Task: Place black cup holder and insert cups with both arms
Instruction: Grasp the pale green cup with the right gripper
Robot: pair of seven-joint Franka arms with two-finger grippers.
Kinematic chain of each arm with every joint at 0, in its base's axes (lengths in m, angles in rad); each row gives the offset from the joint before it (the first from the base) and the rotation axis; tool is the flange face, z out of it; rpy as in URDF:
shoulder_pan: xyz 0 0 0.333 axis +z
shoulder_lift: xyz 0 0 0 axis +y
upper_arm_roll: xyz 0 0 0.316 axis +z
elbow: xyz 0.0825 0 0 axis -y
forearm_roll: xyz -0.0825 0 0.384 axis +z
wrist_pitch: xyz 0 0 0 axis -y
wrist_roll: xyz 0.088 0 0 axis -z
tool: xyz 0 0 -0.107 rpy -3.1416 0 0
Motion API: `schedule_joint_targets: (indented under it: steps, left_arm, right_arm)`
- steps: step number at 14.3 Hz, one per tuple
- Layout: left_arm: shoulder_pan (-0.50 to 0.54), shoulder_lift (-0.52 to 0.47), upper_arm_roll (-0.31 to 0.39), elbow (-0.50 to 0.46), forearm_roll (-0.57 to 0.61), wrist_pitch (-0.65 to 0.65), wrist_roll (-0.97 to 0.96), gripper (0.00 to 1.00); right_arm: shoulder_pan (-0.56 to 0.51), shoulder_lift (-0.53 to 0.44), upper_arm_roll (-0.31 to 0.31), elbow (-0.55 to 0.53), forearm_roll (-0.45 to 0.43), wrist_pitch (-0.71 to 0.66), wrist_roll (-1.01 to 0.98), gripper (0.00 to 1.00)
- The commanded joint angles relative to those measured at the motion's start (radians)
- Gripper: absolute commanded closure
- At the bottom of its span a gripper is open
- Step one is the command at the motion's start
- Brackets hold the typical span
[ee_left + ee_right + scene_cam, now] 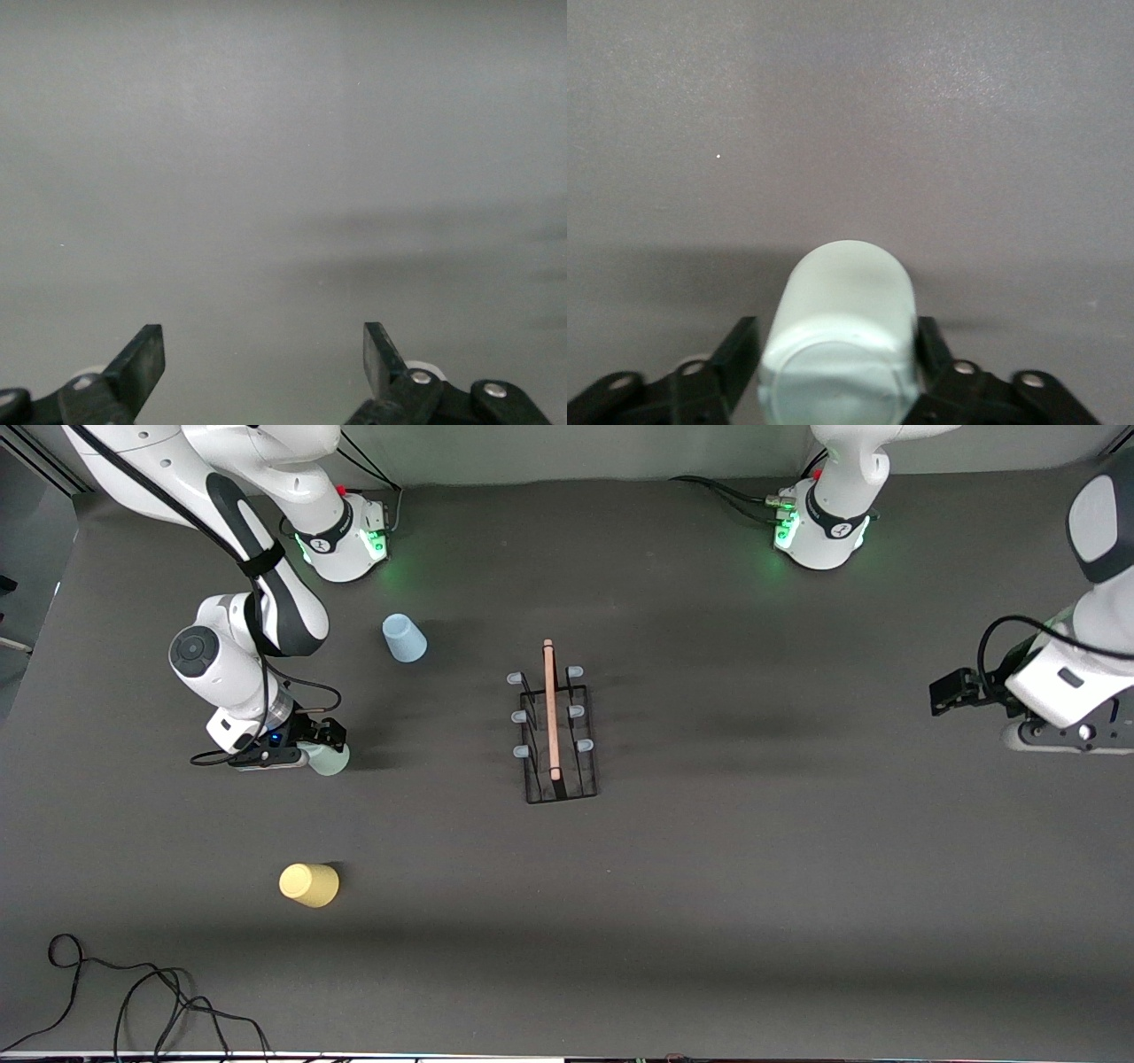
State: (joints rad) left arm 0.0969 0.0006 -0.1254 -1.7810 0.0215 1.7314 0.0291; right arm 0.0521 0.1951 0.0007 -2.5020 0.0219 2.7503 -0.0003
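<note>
The right hand (321, 755) is low over the worktop (797, 886) toward the right arm's end, and its two black fingers (735, 354) are closing on the sides of the pale green cup (842, 336), which lies between them with its closed base toward the wrist camera and its body pointing away over the bare grey surface. In the front view the pale green cup (330, 759) shows just past the fingertips, only partly visible under the wrist. Farther from the front camera than this hand, and a little toward the middle of the worktop, the light blue cup (404, 638) sits on the worktop, tilted in appearance, well apart from the hand. Nearer to the front camera than the hand, the yellow cup (309, 885) stands on its end, also well apart. The black cup holder (556, 731) stands near the middle of the worktop between the two arms, its light wooden handle (551, 708) running along its top and its pale-tipped pegs (520, 716) sticking out in rows of three on either side; no cup is on any peg. The left hand (946, 693) waits above the worktop at the left arm's end, well apart from the holder; its fingers (142, 363) are spread wide with nothing between them, and only plain grey surface shows under it. A loose black cable (133, 992) lies at the worktop's near edge, at the right arm's end.
</note>
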Motion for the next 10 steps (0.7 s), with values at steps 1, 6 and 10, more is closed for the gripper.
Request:
schedule_joint_targets:
  steps: [1,6,10]
  left_arm:
    - [0.001,0.041,0.006,0.096,0.011,-0.071,0.026,0.0]
    - [0.001,0.062,0.006,0.129,0.012,-0.11,0.032,0.0]
    - [-0.006,0.062,0.004,0.129,0.012,-0.11,0.022,0.0]
  right_arm:
    - [0.012,-0.041,-0.007,0.032,0.024,-0.05,-0.015,0.81]
    - [0.02,-0.232,-0.001,0.236,0.023,-0.539,0.003,0.83]
    - [0.037,-0.244,-0.001,0.542,0.023,-0.967,0.08,0.84]
